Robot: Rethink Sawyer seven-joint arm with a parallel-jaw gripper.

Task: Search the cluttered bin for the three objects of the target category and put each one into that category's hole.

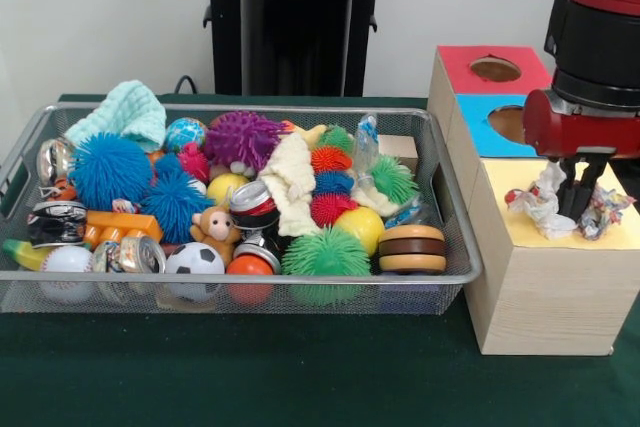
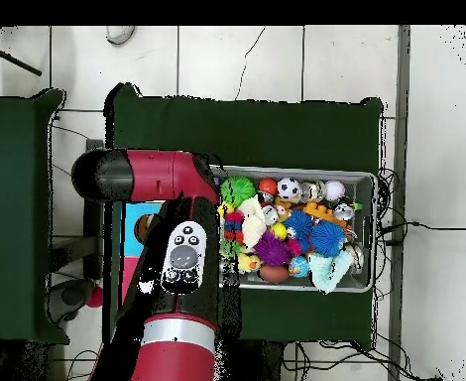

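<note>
In the front view my gripper (image 1: 580,207) stands low over the yellow surround (image 1: 515,179) on top of the pale wood-grain box (image 1: 545,297). Its fingers look shut on the middle of a crumpled plastic wrapper (image 1: 540,203). The wrapper's white part lies to the left and its multicolour printed part (image 1: 606,209) to the right. The wrapper and gripper hide the yellow hole. The wire mesh bin (image 1: 455,247) sits left of the box, heaped with toys. In the overhead view the arm (image 2: 182,253) hides the gripper.
Behind the yellow surround are the blue-surround hole (image 1: 508,123) and the red-surround hole (image 1: 495,69). The bin holds spiky pom balls (image 1: 325,252), crushed cans (image 1: 250,197), a small football (image 1: 195,259), a knitted mint cloth (image 1: 125,112) and a wooden yo-yo (image 1: 411,247).
</note>
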